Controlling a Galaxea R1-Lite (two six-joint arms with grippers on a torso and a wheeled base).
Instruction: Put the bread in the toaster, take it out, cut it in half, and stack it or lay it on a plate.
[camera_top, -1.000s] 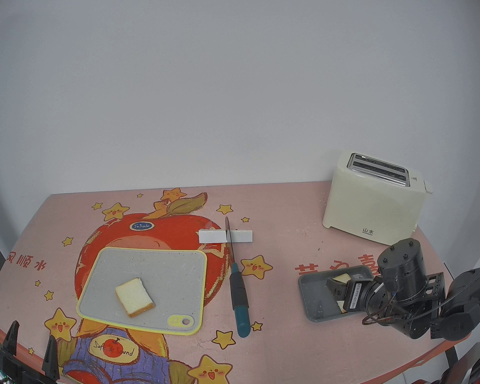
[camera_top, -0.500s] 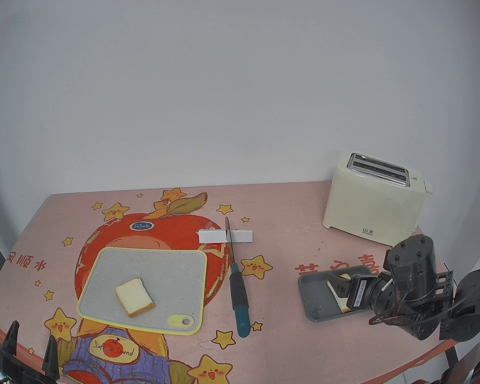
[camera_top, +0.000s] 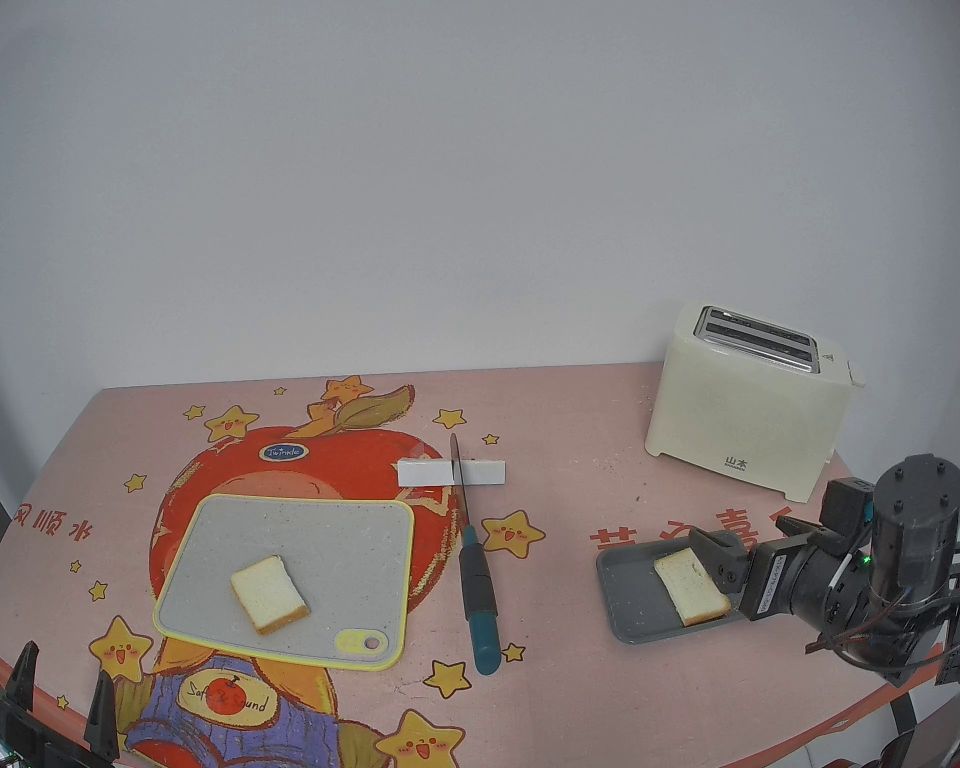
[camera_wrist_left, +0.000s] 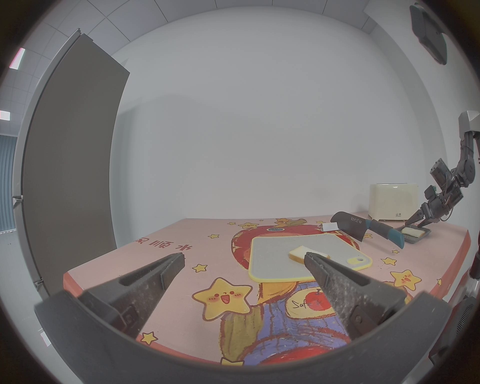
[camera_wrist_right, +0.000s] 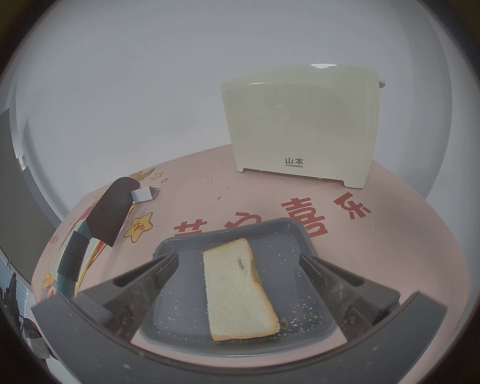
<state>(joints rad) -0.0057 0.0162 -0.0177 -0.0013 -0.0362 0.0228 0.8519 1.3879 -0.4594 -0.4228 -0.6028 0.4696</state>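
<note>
Backed right end effector (camera_wrist_right: 239, 261) off the bread slice (camera_top: 690, 587) in the tray (camera_top: 625, 592), jaws spread wide, left end effector (camera_wrist_left: 243, 260) gaping too.

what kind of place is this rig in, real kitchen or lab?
Looks like a lab or test room staged as a kitchen, not a home: a toaster, cutting board and knife sit on a cartoon-print table against a bare white wall, with office-style ceiling tiles overhead.
</note>
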